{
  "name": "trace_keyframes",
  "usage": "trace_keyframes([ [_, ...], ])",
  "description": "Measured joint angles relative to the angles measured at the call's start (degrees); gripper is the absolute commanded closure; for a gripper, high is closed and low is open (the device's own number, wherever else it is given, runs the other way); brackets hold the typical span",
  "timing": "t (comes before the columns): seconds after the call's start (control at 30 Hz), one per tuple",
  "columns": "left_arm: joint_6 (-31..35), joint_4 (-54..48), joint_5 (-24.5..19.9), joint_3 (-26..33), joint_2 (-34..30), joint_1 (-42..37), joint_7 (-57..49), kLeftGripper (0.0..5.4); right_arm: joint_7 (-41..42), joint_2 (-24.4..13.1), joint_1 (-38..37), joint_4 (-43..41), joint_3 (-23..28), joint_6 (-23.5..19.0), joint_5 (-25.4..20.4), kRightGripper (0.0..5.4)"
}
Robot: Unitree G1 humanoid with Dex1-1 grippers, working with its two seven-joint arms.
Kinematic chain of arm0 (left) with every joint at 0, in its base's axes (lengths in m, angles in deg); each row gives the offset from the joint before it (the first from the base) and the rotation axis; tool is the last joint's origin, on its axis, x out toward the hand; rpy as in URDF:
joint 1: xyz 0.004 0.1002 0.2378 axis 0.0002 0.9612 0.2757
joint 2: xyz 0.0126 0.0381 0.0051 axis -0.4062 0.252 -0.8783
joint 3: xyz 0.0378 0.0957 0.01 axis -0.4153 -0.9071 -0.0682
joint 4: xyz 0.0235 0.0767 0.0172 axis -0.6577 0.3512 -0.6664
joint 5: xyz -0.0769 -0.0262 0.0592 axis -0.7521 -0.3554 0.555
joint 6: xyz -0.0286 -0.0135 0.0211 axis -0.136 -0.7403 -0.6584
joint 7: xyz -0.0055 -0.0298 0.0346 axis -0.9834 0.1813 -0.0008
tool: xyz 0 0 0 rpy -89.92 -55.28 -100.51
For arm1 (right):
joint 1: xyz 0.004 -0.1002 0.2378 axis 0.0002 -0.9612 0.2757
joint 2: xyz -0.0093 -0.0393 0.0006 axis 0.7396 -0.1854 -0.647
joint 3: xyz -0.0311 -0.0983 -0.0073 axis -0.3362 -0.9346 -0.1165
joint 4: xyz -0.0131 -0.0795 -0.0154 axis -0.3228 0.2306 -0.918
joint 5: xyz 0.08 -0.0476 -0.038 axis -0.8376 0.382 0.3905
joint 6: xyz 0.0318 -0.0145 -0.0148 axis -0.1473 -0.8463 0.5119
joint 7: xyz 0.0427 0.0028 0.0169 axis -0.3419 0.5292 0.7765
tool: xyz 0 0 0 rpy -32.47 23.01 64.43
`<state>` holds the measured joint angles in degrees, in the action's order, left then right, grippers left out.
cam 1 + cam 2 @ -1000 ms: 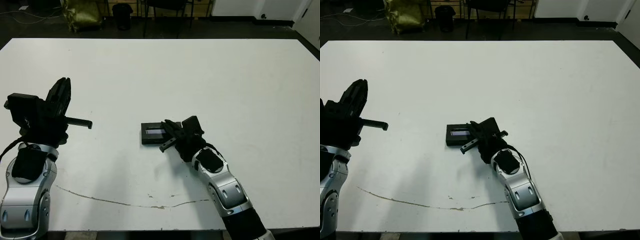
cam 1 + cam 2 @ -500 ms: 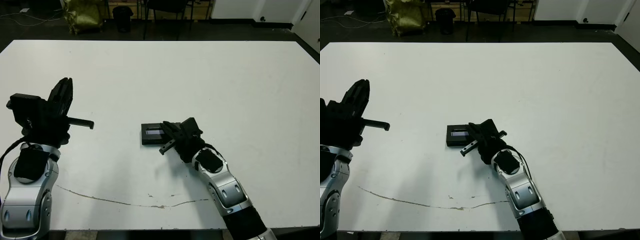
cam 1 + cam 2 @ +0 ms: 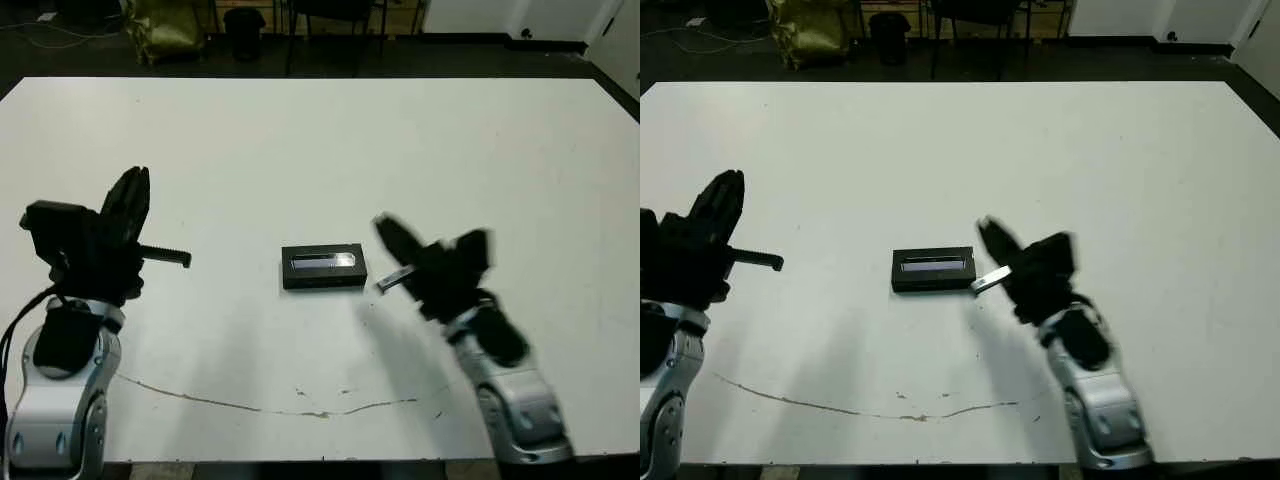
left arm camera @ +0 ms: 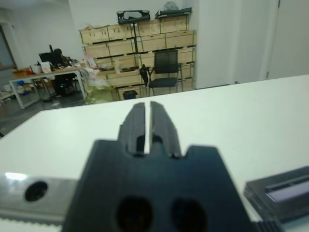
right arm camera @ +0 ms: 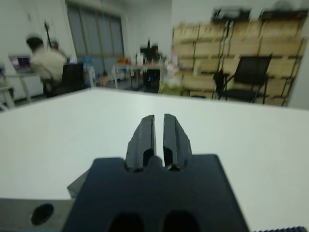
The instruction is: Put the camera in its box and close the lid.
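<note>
Probably a lab or workshop office: beyond the white worktop (image 4: 251, 101) stand shelves of cardboard boxes (image 4: 140, 43), office chairs (image 4: 164, 72), cluttered desks (image 4: 38, 77) and a seated person (image 5: 46, 63).

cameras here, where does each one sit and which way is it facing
Left and right eye views: on the head, looking forward and down at the table; both arms show, the closed box between them.
Left wrist view: on the left wrist, looking along the left gripper toward shelves; the box's corner shows.
Right wrist view: on the right wrist, looking along the right gripper across the table to a seated person.
Shared: the table in all; the box in both eye views and the left wrist view.
</note>
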<state>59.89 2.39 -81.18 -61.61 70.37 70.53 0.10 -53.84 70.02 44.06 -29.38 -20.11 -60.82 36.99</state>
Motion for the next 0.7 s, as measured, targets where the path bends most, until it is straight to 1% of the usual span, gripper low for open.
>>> trace_keyframes([
  [0.1,-5.4,1.3,-0.1,-1.4,1.3,2.9,0.2,5.39,-1.4,-1.3,-3.4,-2.6,2.2,0.1,0.2,5.40],
  [0.17,-8.3,2.4,-0.1,-2.3,2.2,4.8,0.5,5.39,-3.0,-1.8,-5.3,-2.7,3.0,-0.1,1.3,5.40],
  [0.27,-10.3,2.5,-0.2,-3.7,2.8,7.3,0.6,5.39,-5.5,-1.7,-7.9,-2.2,3.6,-0.9,2.1,5.40],
  [0.4,-10.8,3.0,-0.3,-4.4,2.9,9.4,1.0,5.39,-7.8,0.2,-9.8,0.5,3.8,-0.6,2.4,5.40],
  [0.53,-13.9,5.9,0.0,-5.0,4.3,10.2,0.4,5.39,-9.6,1.7,-10.4,4.5,2.2,2.3,5.8,5.40],
  [0.6,-15.3,7.0,0.2,-5.3,4.8,10.4,-0.1,5.39,-10.9,2.4,-10.7,5.1,1.3,1.8,6.7,5.40],
  [0.7,-16.3,7.6,1.0,-5.8,5.3,10.7,-0.8,5.39,-11.4,3.2,-11.2,6.5,0.5,1.2,6.8,5.40],
])
